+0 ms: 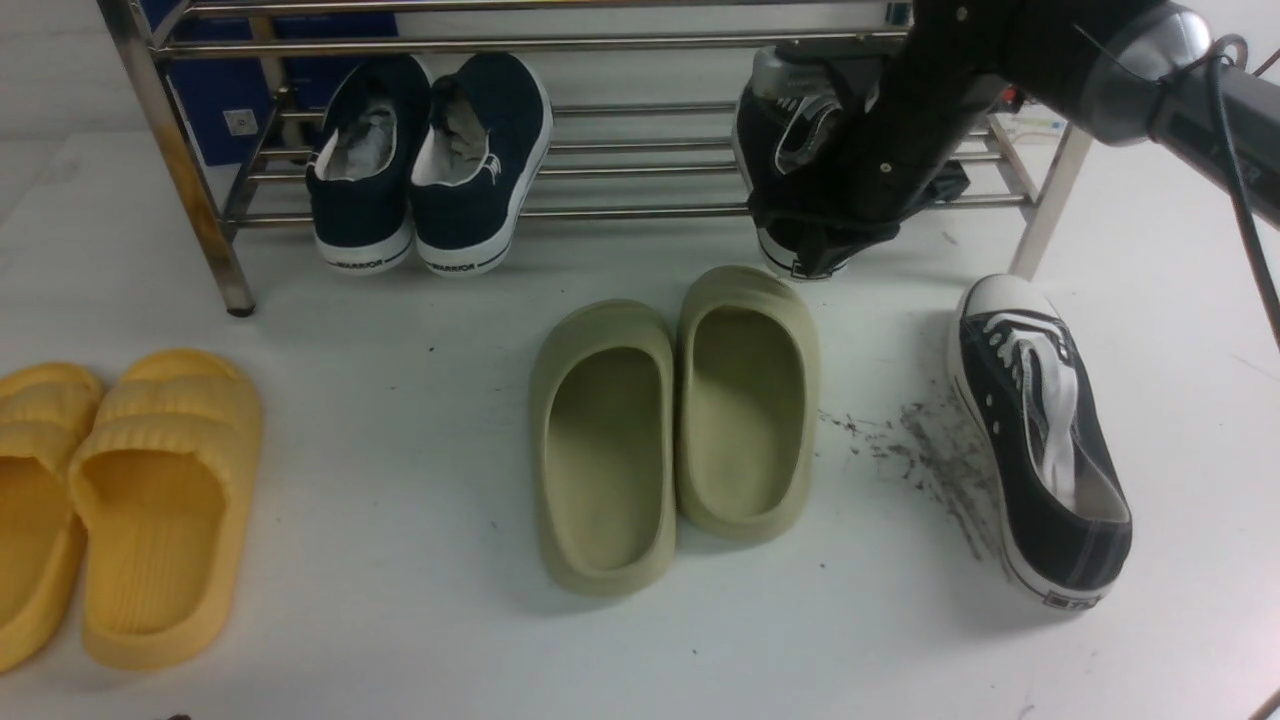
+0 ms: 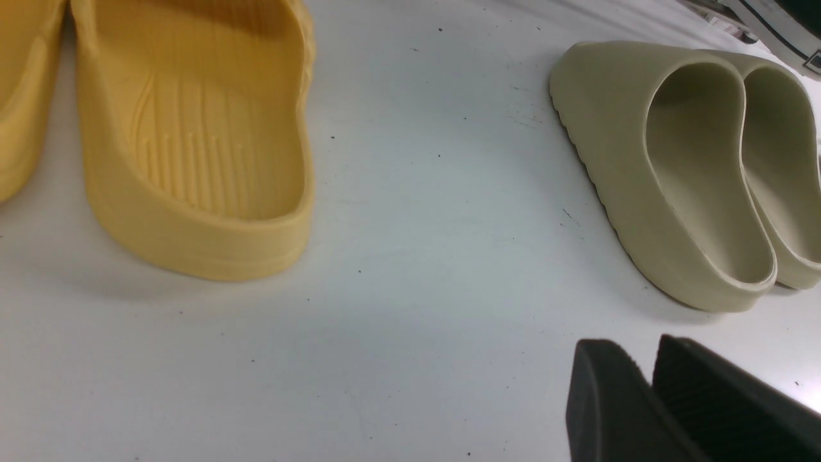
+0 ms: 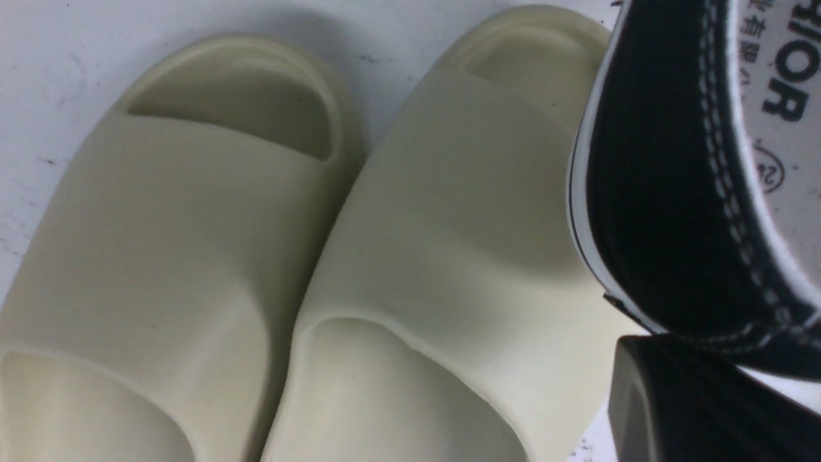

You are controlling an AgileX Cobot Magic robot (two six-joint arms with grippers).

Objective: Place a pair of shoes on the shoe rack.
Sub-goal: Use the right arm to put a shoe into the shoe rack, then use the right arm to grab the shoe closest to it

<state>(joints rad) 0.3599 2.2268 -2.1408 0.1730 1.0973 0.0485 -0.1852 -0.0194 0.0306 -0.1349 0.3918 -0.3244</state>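
Note:
One black sneaker (image 1: 1040,440) with a white toe cap and white laces lies on the table at the right, toe toward the shoe rack (image 1: 640,211). The other black sneaker (image 1: 790,130) sits tilted at the rack's right end, toe up and heel (image 3: 648,192) hanging over the front tube. My right gripper (image 1: 815,225) is shut against the outside of that heel, not gripping it; both fingers are closed together outside the heel wall. My left gripper (image 2: 635,351) hovers low over bare table, its fingertips a little apart and holding nothing. It is out of the front view.
A navy laceless pair (image 1: 430,160) sits on the rack's left half. Olive-green slippers (image 1: 680,420) lie mid-table, just in front of the tilted sneaker. Yellow slippers (image 1: 130,500) lie at the front left. Dark scuff marks (image 1: 930,450) streak the table beside the lying sneaker.

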